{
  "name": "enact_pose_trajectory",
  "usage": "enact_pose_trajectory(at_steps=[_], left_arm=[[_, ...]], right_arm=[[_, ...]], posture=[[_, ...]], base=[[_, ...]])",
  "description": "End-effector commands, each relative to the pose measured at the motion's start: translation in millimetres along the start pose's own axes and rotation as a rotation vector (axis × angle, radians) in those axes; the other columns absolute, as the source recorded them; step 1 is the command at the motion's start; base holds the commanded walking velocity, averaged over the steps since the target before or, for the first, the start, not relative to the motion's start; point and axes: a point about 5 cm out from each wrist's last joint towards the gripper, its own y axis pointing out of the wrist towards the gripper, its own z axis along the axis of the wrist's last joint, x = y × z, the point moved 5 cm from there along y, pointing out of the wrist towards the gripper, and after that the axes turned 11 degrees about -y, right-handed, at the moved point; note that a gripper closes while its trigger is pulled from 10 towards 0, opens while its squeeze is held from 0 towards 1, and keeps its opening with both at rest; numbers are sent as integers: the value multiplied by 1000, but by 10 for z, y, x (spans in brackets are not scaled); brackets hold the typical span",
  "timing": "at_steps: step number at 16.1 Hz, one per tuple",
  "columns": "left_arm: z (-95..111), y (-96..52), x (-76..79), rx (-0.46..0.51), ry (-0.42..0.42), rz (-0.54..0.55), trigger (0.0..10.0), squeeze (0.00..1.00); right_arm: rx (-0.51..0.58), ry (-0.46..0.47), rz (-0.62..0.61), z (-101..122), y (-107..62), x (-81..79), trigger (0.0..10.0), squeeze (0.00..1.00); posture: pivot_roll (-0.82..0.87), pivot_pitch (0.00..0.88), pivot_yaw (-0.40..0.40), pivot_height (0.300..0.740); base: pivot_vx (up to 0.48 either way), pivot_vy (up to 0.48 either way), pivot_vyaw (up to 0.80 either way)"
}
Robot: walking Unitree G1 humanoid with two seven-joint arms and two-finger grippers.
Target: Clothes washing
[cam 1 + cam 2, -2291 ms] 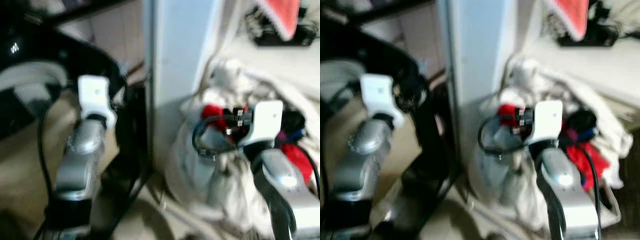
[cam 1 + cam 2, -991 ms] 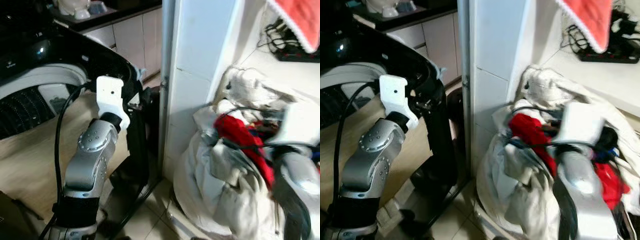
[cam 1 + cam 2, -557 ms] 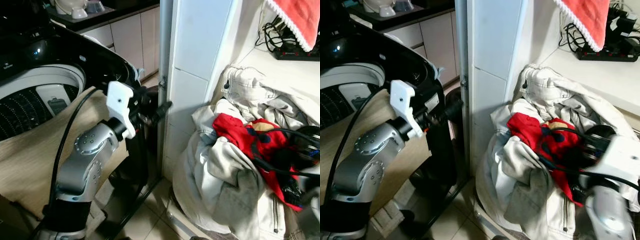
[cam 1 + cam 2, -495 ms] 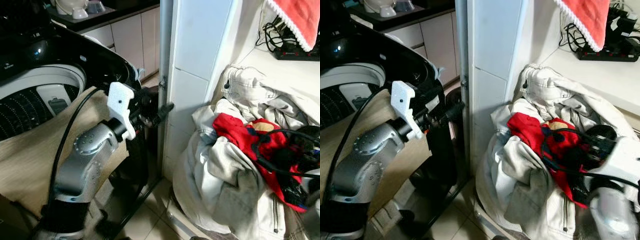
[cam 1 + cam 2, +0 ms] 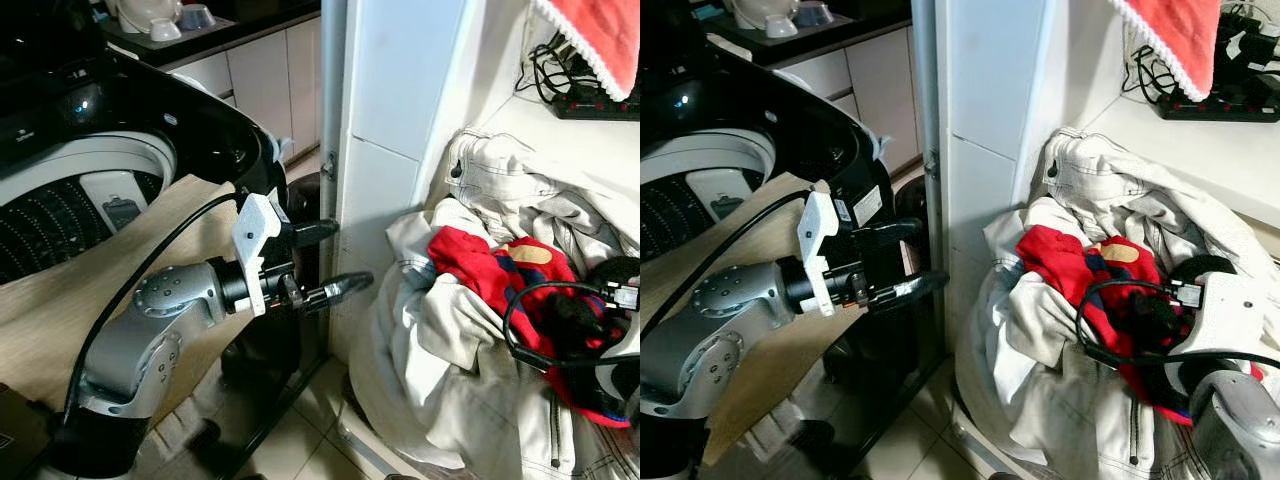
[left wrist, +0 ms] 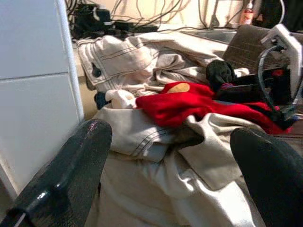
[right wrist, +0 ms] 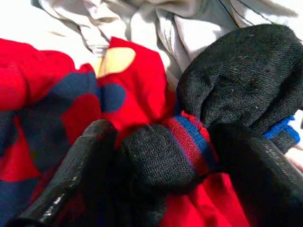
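A laundry pile (image 5: 470, 340) lies heaped at the right: pale denim garments, a red garment with blue spots (image 5: 490, 270) and a black sock (image 7: 156, 161) with a red and blue stripe. My right gripper (image 7: 163, 163) is down in the pile, open, with a finger on either side of that sock. My left gripper (image 5: 350, 254) is held out level between the black top-loading washing machine (image 5: 100, 110) and the pile, open and empty. In the left wrist view the red garment (image 6: 189, 101) lies beyond its fingertips.
A white tiled pillar (image 5: 390, 120) stands between the machine and the pile. A beige panel leans against the machine's front. A red towel (image 5: 595, 40) and a power strip with cables (image 5: 585, 95) are at the upper right, above a white ledge.
My left gripper has swung from pointing forward to pointing right toward the pile. My right arm has dropped low into the clothes, beside the black sock.
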Motion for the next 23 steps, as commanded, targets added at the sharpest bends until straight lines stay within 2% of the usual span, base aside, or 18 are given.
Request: enact_pose_trajectory(at_steps=[1,2,3,4,8,9,10,23], left_arm=[[-9,0,50,-16,-5,-30,10000,0],[-13,-15,58,-23,-5,-39,10000,0],[-14,-18,60,-25,-5,-42,10000,0],[-25,-27,82,-39,-6,-65,10000,0],[-45,-69,95,-73,-1,-99,10000,0],[-43,-71,91,-75,2,-100,10000,0],[-36,-72,87,-74,3,-100,10000,0],[-20,-53,106,-66,7,-105,10000,0]], right_arm=[[-43,-4,-61,-50,22,90,10000,1000],[-60,-4,-154,-40,22,208,10000,1000],[-62,9,-161,-36,22,216,10000,1000],[-103,66,-110,-78,16,141,10000,0],[-167,165,-6,-143,-7,-61,10000,0],[-172,171,5,-146,-5,-82,7922,0],[-180,171,1,-150,-6,-81,0,0],[-163,161,35,-23,-13,-125,0,0]], posture=[[-222,17,29,740],[-222,17,31,740],[-222,17,32,740],[-222,16,32,740],[-221,17,36,740],[-220,17,35,740],[-220,16,35,740],[-222,10,34,740]], base=[[0,0,0],[0,0,0],[0,0,0],[0,0,0],[0,0,0],[0,0,0],[0,0,0],[0,0,0]])
